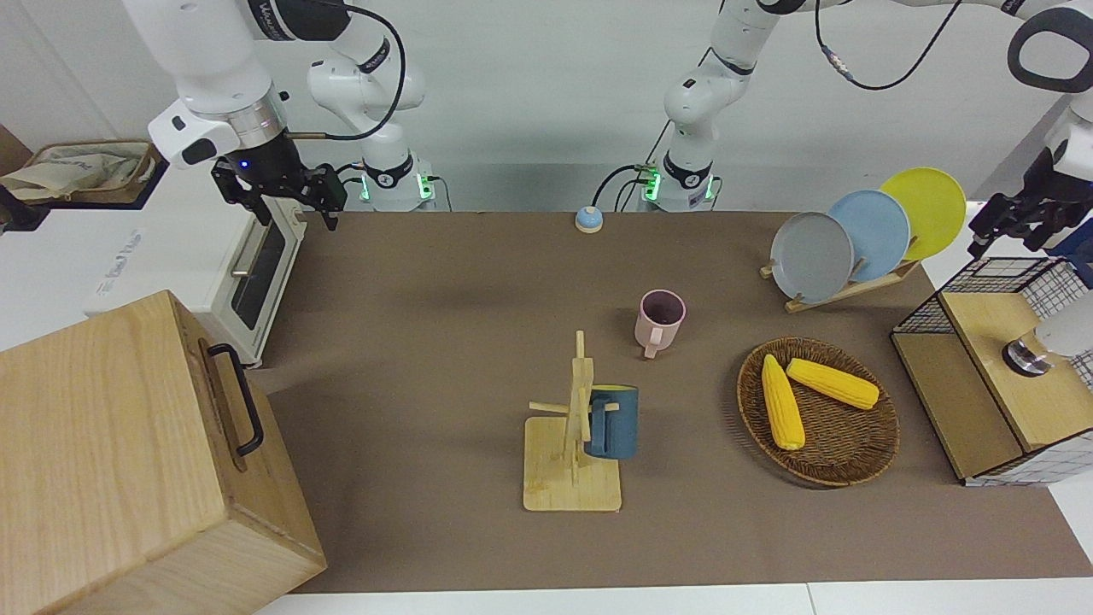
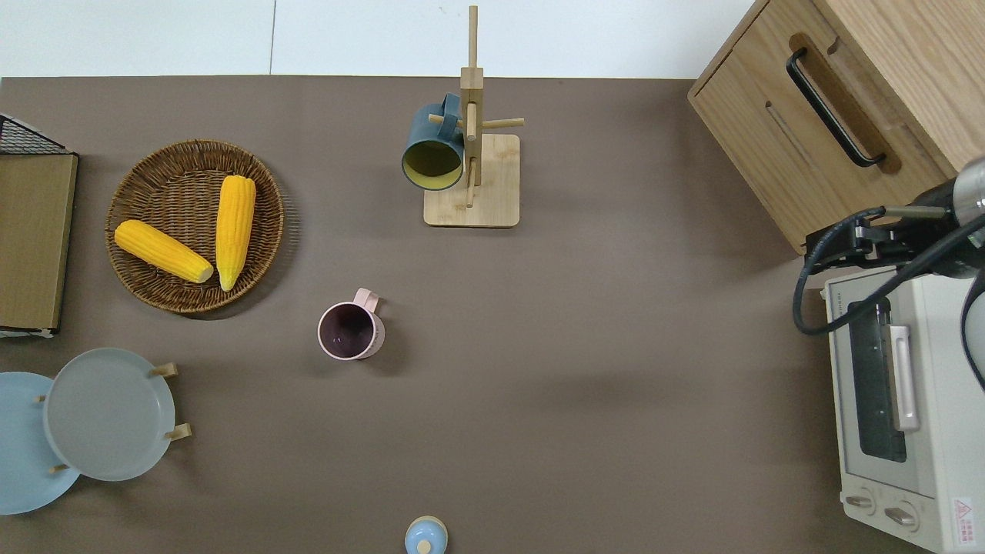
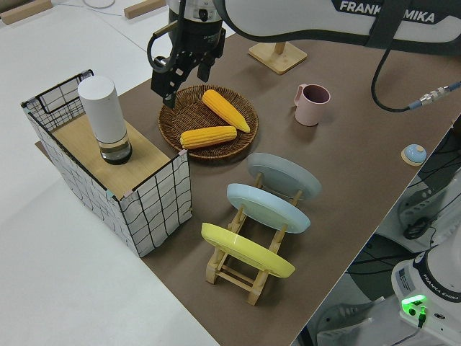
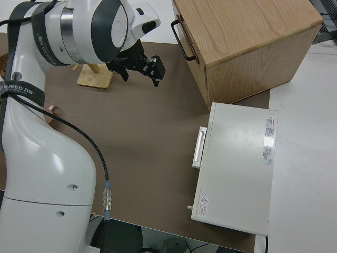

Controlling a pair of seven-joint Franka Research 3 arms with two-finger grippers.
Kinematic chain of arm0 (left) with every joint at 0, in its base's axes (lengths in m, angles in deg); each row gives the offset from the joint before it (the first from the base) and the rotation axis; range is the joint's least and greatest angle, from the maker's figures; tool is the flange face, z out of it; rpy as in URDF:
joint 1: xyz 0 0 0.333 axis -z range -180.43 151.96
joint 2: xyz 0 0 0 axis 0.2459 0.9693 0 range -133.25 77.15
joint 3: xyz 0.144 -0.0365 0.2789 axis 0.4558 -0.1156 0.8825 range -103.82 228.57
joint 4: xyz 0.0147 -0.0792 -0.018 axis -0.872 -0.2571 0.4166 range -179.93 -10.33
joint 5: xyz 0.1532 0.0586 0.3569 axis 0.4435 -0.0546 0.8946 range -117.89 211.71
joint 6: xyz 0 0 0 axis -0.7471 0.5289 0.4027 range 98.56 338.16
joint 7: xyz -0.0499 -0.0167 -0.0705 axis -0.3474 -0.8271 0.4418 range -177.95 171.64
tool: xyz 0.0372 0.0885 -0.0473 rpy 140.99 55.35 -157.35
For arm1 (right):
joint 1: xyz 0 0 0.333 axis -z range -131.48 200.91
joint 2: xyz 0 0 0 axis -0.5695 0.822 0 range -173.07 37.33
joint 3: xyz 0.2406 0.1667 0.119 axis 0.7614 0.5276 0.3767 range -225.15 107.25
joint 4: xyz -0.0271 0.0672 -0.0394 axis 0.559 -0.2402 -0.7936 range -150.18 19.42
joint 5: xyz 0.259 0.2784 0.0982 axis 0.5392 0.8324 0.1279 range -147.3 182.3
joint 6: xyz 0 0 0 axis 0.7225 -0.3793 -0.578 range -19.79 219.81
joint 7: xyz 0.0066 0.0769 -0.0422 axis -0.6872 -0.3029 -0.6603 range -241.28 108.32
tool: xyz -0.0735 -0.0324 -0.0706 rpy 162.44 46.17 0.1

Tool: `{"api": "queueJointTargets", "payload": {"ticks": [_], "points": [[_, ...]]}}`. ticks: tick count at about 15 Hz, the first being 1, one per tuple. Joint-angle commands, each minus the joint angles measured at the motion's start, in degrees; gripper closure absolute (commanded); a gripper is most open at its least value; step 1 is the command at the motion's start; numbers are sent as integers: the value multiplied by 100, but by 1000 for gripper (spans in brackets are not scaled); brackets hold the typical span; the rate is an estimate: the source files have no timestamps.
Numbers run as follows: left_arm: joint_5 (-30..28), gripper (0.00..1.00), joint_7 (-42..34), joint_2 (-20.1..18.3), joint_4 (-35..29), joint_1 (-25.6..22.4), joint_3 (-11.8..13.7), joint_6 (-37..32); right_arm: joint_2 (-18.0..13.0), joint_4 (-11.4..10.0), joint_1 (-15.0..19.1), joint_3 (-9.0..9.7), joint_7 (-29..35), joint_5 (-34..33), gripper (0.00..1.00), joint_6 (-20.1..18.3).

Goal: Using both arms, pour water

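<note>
A white cylindrical bottle [image 1: 1057, 335] stands on the wooden top of a wire crate [image 1: 982, 282] at the left arm's end of the table; it also shows in the left side view [image 3: 105, 119]. My left gripper [image 1: 1014, 229] is open and empty, up in the air beside the crate [image 3: 181, 81]; the overhead view does not show it. A pink mug [image 2: 350, 331] stands upright mid-table. A dark blue mug [image 2: 431, 148] hangs on a wooden mug tree [image 2: 471, 181]. My right arm is parked, its gripper [image 1: 295, 212] open and empty.
A wicker basket [image 2: 154, 288] with two corn cobs lies between the crate and the mugs. A rack of three plates [image 1: 854, 235] stands nearer the robots. A white toaster oven [image 2: 896, 400] and a wooden box [image 2: 777, 131] are at the right arm's end. A small blue bell [image 2: 425, 536] sits near the robots.
</note>
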Motion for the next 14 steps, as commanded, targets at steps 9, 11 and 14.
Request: {"api": "queueJointTargets", "payload": {"ticks": [9,11,14], "points": [[115,0,1710,-297,5,1676,-34,-1107,-98,-106,51,18,-88,114,9,43],[98,0,1710,-306,-4,2027,176,-1231,-98,-106,51,18,-88,114,9,43],[-8,0,1666,-306,-4,2790,729,-1231,-98,-106,51,18,-88,114,9,43]]}}
